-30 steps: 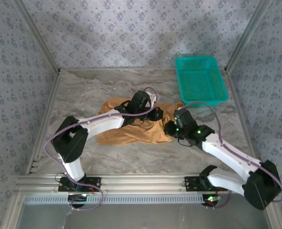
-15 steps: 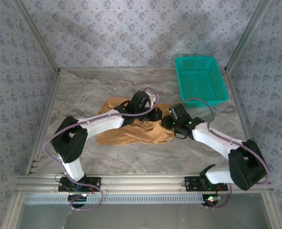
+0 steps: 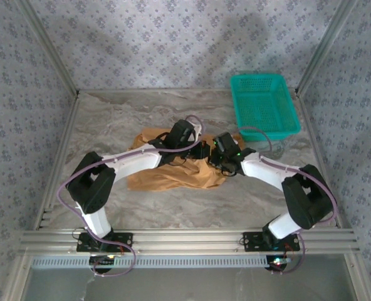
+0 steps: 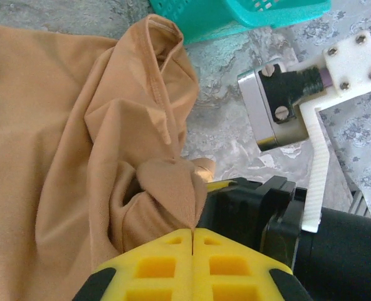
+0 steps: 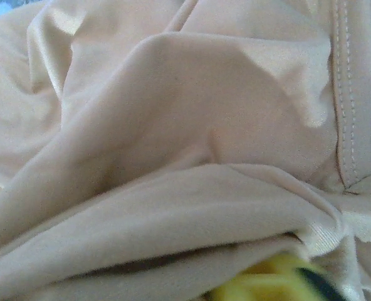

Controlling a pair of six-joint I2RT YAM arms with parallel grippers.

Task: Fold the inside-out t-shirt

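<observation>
1. While the left arm has hardly shifted over the last second, the right arm, at the lower right of the top view, has swung its elbow in. That has carried the right gripper (image 3: 214, 158) leftward from the cloth's right end, and it now sits just beside the left gripper (image 3: 201, 150) at frame centre.
2. Across the lower middle of the marbled table (image 3: 110, 119) lies the inside-out t-shirt (image 3: 167, 177), a tan-orange heap. It is fairly flat on the left and bunched on the right, where the two wrists meet; its right edge has drawn in a little with the right arm.
3. From the left wrist, the left gripper (image 4: 192, 233) shows its yellow pads pressed flat together, with a pointed pinch of the t-shirt (image 4: 66, 125) caught in the line between them.
4. From the right wrist, soft folds of the t-shirt (image 5: 173, 125), faintly shiny, with a double-stitched seam at the upper right, drape over a blurred yellow finger of the right gripper (image 5: 267, 282) at the bottom edge. Whether it is closed on cloth I cannot tell.
5. Both hands seem to be gathering the same end for a fold; cloth this limp will likely sag between grips.
6. Farther back, at the upper right, the teal basket (image 3: 258, 76) of rigid plastic mesh stands apart from the shirt.
</observation>
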